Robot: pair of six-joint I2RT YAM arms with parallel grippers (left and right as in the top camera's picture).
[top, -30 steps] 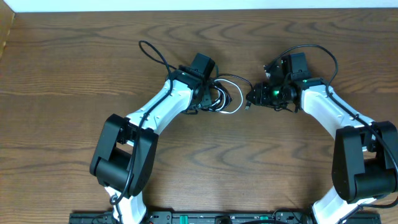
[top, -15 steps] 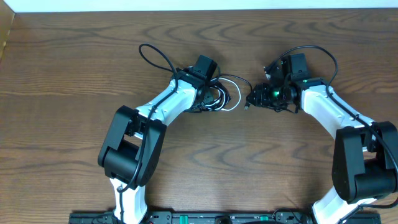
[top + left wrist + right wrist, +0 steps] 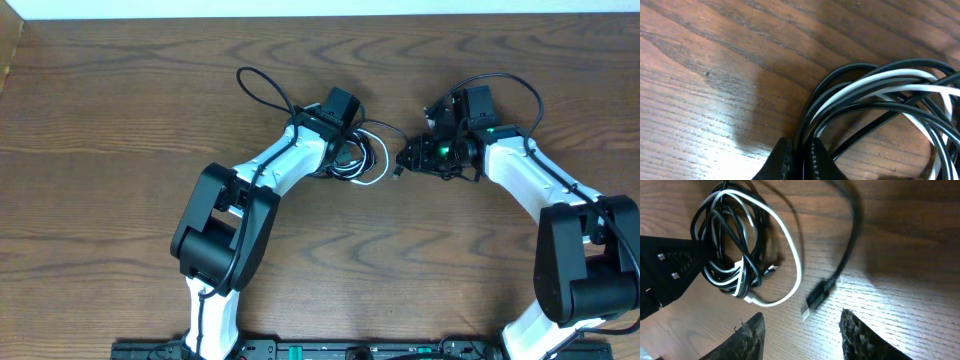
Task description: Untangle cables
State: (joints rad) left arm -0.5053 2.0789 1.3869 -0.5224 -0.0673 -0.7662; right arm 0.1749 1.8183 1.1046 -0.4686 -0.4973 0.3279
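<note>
L gripper (image 3: 799,152) — prob. tight on cables (image 3: 866,85)

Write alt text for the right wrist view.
A tangled coil of thin black and white cables lies on the brown wooden table, gripped at its left side by the left arm's black claw. A loose black cable with a metal-tipped plug lies to its right, in front of the right claw, which is open.
</note>
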